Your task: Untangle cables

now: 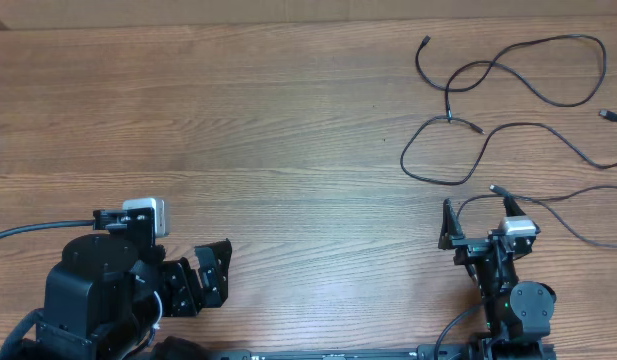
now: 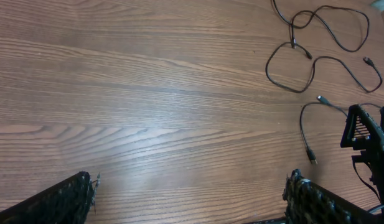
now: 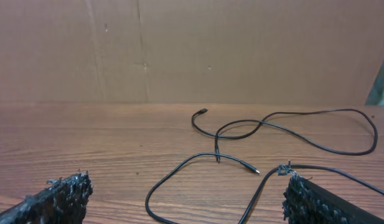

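At the far right of the bench (image 1: 238,120), the cables (image 1: 449,116) lie in loose, overlapping loops, spread flat on the wood and not bundled. The nearest strand curls close to the right fingers (image 1: 448,228), as seen from above, though it lies well below and does not touch them. The left fingers (image 1: 216,262) stand apart over bare wood, well away from any cable. The right fingers stand apart too, holding nothing.

Judge the cables as very light, limp and thin. They will not keep a shape when lifted, and any strand you raise will probably drag its neighbours wherever they cross. Because they lie flush on the bench, a pinch in mid-run asks you to bring the fingers right down to the wood. The round jacket may also roll or slip out of a shallow grip.

Take hold just behind a plug (image 1: 475,128), where the body is thicker and stiffer, or on a free run clear of the crossing (image 3: 216,152). Pulling at the crossing itself would likely tighten the tangle. The small plugs may snag in a loop as you draw them through.
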`<state>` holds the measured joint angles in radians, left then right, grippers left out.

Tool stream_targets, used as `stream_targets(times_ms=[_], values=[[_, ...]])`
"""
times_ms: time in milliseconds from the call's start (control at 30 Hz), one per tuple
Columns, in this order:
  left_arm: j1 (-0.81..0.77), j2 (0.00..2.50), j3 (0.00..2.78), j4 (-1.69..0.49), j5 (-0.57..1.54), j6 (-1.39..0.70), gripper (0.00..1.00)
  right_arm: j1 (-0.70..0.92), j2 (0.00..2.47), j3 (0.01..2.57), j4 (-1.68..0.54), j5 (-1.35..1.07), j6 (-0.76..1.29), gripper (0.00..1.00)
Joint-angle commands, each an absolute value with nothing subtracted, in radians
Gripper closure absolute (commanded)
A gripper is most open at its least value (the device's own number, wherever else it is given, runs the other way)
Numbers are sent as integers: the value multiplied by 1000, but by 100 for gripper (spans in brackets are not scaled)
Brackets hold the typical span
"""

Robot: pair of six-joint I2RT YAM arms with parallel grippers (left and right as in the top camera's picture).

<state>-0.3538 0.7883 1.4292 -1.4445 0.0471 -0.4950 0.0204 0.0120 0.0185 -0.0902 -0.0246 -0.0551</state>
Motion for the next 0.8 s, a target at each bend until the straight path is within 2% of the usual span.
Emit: stream_targets(times_ms=[0, 400, 767], values=[[-360, 790, 1431, -1443, 33, -486, 1, 17, 3, 8, -84, -17, -50, 0], [-339, 790, 1430, -1443, 25, -485, 0, 17, 3, 8, -85, -17, -50, 0], [-219, 781, 1385, -1356, 129, -252, 0, 17, 3, 8, -84, -17, -50, 0]])
